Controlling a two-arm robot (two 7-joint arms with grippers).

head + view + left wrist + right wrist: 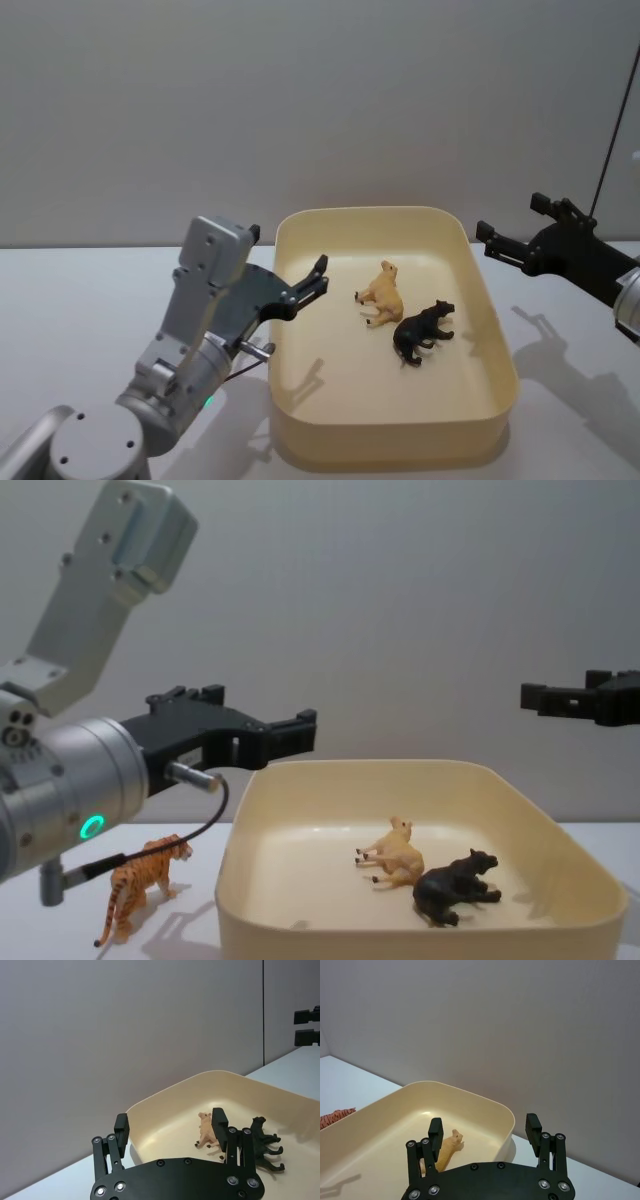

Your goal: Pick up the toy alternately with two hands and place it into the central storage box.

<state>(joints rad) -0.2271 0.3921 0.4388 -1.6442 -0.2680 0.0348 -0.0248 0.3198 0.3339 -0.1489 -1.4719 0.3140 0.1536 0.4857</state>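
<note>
The cream-yellow storage box (400,212) stands in the middle of the table. Inside it a tan toy animal (383,293) and a black toy animal (422,330) lie on their sides. An orange striped tiger toy (140,880) stands on the table left of the box. My left gripper (318,277) hovers open over the box's left rim, holding nothing. My right gripper (512,220) hangs open and empty in the air, right of the box and above its far right corner. In the left wrist view both toys (205,1130) lie beyond the open fingers (220,1120).
The table is white, with a plain grey wall behind it. My left arm's silver body with its green ring light (92,827) sits low at the left, above the tiger. A thin dark cable (610,130) runs down at the far right.
</note>
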